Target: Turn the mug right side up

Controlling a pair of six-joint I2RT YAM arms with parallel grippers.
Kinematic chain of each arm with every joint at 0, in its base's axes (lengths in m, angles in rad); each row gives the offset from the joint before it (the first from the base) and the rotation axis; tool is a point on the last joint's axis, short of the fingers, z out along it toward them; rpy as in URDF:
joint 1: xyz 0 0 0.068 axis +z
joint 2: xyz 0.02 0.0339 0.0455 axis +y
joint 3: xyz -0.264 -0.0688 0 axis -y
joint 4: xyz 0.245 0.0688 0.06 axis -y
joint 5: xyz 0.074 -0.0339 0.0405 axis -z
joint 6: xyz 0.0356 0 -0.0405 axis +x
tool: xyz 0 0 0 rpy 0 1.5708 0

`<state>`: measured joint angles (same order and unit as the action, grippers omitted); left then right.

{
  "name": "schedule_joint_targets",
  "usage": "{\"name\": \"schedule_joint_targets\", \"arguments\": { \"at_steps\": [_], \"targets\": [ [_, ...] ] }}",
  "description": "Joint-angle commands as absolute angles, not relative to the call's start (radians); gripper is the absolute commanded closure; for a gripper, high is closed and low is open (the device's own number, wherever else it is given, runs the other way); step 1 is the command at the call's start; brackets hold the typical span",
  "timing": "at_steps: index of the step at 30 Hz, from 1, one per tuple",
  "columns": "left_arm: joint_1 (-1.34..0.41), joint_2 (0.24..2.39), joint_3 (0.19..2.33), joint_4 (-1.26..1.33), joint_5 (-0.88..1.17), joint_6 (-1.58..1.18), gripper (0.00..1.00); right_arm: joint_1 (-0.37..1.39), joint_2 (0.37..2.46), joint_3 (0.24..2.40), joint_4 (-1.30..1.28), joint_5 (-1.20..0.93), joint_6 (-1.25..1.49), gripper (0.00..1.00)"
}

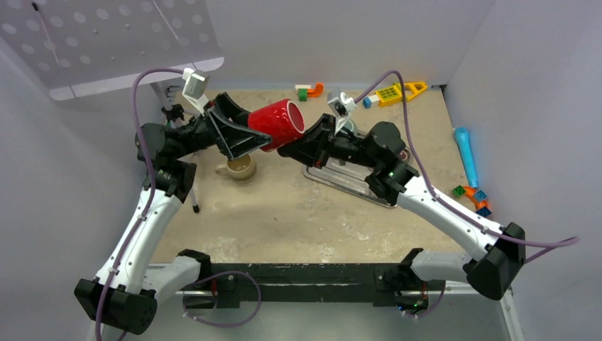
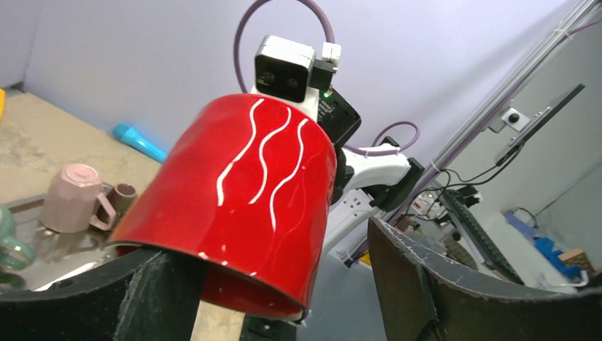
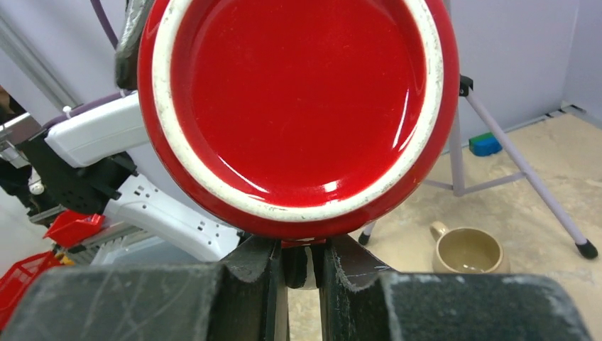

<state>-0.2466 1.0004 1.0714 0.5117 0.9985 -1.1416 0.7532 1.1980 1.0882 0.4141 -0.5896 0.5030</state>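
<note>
The red mug (image 1: pixel 282 121) is held in the air on its side above the table's far middle. Its base (image 3: pixel 298 99) faces the right wrist camera. My right gripper (image 3: pixel 302 250) is shut on the mug's handle, just below the base; it shows in the top view (image 1: pixel 291 148). My left gripper (image 2: pixel 273 284) is open at the mug's mouth end. Its left finger (image 2: pixel 106 298) lies against the rim, and its right finger (image 2: pixel 454 284) stands apart from the mug wall. In the top view the left gripper (image 1: pixel 250 136) sits at the mug's left.
A beige mug (image 1: pixel 240 168) stands upright on the table below the left gripper. A metal tray (image 1: pixel 355 186) lies under the right arm, with a pink mug (image 2: pixel 71 199) on it. A tripod leg (image 1: pixel 193 204), a blue pen-like object (image 1: pixel 468 153) and toy bricks (image 1: pixel 474 195) lie around.
</note>
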Motion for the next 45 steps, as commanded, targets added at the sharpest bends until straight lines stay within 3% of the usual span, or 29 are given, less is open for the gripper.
{"name": "schedule_joint_targets", "arguments": {
  "at_steps": [1, 3, 5, 6, 7, 8, 9, 11, 14, 17, 25, 29, 34, 45],
  "targets": [
    [-0.273, 1.016, 1.107, 0.573, 0.948, -1.197, 0.20, 0.764, 1.220, 1.142, 0.593, -0.646, 0.519, 1.00],
    [-0.273, 1.015, 1.109, 0.567, 0.960, -1.203, 0.35, 0.763, 1.221, 1.125, 0.576, -0.645, 0.493, 1.00],
    [-0.273, 0.999, 1.094, 0.515, 0.950, -1.183, 0.77, 0.762, 1.213, 1.099, 0.575, -0.645, 0.481, 1.00],
    [-0.273, 0.992, 1.085, 0.488, 0.940, -1.169, 0.91, 0.762, 1.211, 1.090, 0.570, -0.642, 0.478, 1.00],
    [-0.273, 0.989, 1.076, 0.462, 0.933, -1.155, 1.00, 0.761, 1.210, 1.085, 0.558, -0.637, 0.477, 1.00],
    [-0.273, 0.985, 1.069, 0.437, 0.927, -1.139, 1.00, 0.760, 1.208, 1.085, 0.532, -0.627, 0.470, 1.00],
    [-0.272, 0.980, 1.062, 0.409, 0.924, -1.121, 1.00, 0.756, 1.207, 1.089, 0.472, -0.605, 0.455, 0.91],
    [-0.273, 0.971, 1.046, 0.319, 0.910, -1.023, 1.00, 0.745, 1.191, 1.091, 0.372, -0.544, 0.416, 0.63],
    [-0.273, 0.977, 1.096, -0.078, 0.797, -0.740, 1.00, 0.690, 1.149, 1.028, 0.273, -0.405, 0.398, 0.35],
    [-0.275, 1.020, 1.156, -0.353, 0.682, -0.469, 1.00, 0.569, 1.118, 0.944, 0.173, -0.283, 0.490, 0.25],
    [-0.362, 1.243, 1.343, -0.966, 0.564, 0.161, 1.00, 0.489, 1.125, 0.983, -0.377, 0.367, 0.531, 0.22],
    [-0.421, 1.331, 1.426, -1.102, 0.478, 0.313, 1.00, 0.473, 1.105, 0.942, -0.516, 0.558, 0.567, 0.20],
    [-0.529, 1.411, 1.434, -1.104, 0.391, 0.395, 1.00, 0.368, 1.062, 0.858, -0.535, 0.526, 0.605, 0.17],
    [-0.571, 1.705, 1.523, -1.001, 0.198, 0.414, 1.00, 0.264, 0.984, 0.631, -0.395, 0.349, 0.709, 0.19]
  ]
}}
